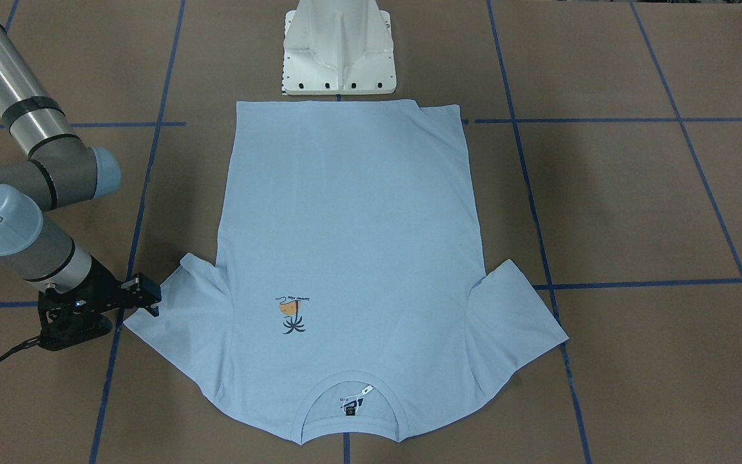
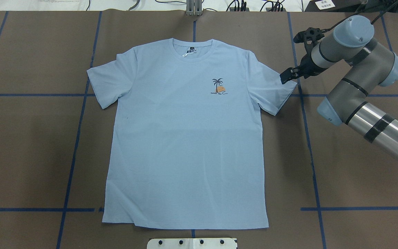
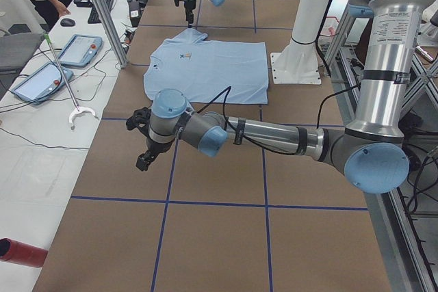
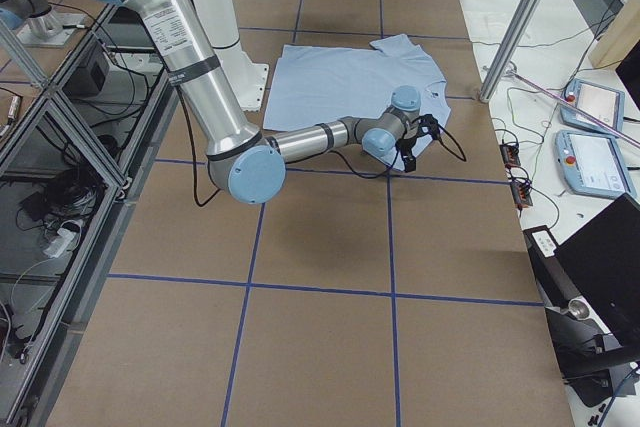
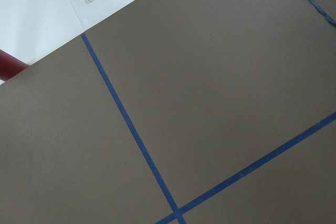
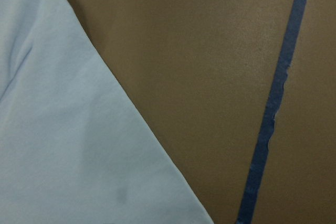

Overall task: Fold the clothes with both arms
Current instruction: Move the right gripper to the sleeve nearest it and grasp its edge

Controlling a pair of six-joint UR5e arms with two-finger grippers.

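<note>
The right gripper [image 2: 284, 76] is hovering at the right sleeve edge of the flat T-shirt [image 2: 185, 138], seemingly readying a first pinch, with the left gripper [image 3: 142, 162] hanging well apart on the left; I cannot tell either one's jaw spread.

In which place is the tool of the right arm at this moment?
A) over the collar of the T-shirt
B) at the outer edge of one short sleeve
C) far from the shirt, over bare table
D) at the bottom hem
B: in the overhead view the right tool sits at the outer edge of the sleeve of the flat T-shirt, on the robot's right side.
</note>
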